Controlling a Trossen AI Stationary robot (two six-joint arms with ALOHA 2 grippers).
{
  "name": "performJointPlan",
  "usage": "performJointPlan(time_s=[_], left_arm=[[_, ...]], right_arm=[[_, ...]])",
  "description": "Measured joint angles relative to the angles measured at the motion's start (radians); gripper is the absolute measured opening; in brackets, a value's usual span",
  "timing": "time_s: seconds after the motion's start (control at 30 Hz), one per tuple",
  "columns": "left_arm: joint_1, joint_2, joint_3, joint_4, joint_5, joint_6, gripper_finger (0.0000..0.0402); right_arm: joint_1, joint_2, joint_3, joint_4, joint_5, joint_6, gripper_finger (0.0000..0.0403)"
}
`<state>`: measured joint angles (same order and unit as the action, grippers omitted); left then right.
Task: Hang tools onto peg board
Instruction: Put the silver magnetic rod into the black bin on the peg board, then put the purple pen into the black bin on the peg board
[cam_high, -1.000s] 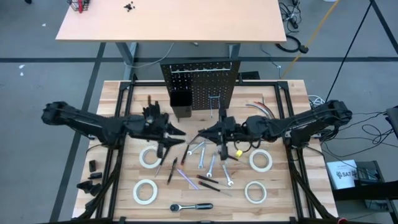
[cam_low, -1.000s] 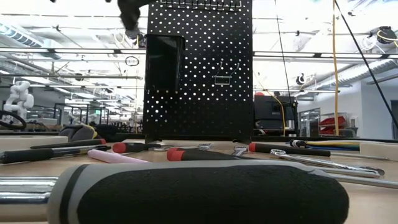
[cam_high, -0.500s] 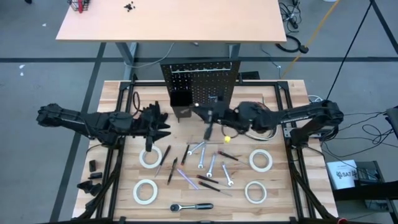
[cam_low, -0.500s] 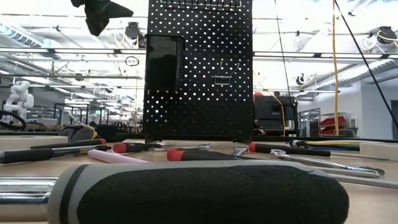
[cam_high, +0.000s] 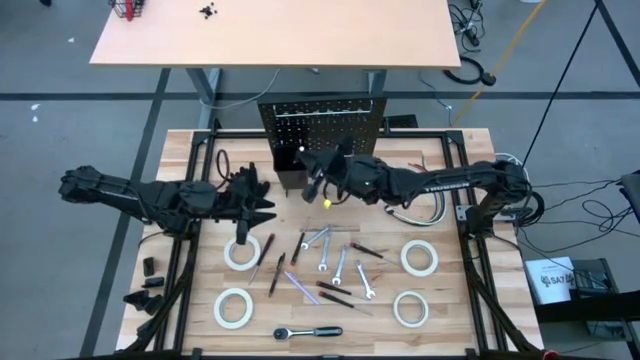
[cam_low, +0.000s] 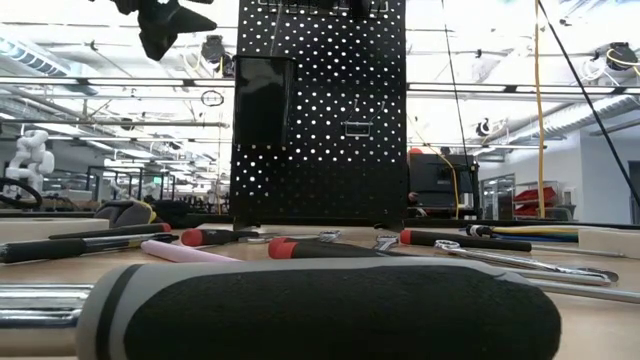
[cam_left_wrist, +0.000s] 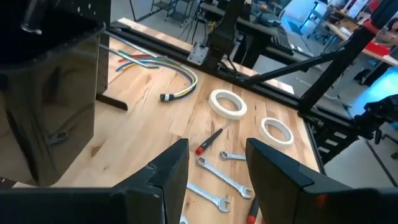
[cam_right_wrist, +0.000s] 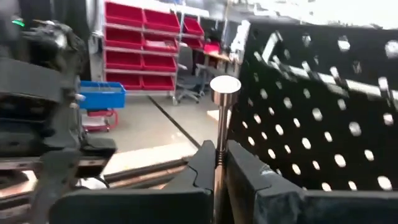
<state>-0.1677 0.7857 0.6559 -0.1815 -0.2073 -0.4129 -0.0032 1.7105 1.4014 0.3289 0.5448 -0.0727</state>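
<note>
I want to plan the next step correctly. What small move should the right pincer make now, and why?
Probably ease the right pincer over the black bin on the peg board. It is shut on a slim tool close to the board, and the tool is not yet in the bin. The left pincer waits open above the table.

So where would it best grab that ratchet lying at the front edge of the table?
By the black handle, coming straight down from above with the fingers across its width. The ratchet lies flat on the table. Its handle is long and even, with the silver head at one end. A tape roll on one side and another on the other lie apart from it.
</note>
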Motion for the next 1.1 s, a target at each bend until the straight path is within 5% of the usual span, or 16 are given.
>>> performJointPlan(time_s=[0.23,0.77,0.97,1.1], left_arm=[[0.0,0.0,0.0,-0.048,0.0,0.0,0.0162],[0.0,0.0,0.0,-0.046,0.014,0.001,0.0162],[0.0,0.0,0.0,-0.047,0.042,0.001,0.0162],[-0.005,0.002,-0.001,-0.046,0.053,-0.001,0.0162]], right_arm=[[-0.032,0.019,0.0,-0.137,-0.001,0.143,0.0024],[-0.049,-0.024,0.0,-0.185,-0.03,0.184,0.0258],[-0.026,-0.116,0.0,-0.195,-0.03,0.138,0.0277],[0.001,-0.189,0.0,-0.29,-0.161,0.154,0.0273]])
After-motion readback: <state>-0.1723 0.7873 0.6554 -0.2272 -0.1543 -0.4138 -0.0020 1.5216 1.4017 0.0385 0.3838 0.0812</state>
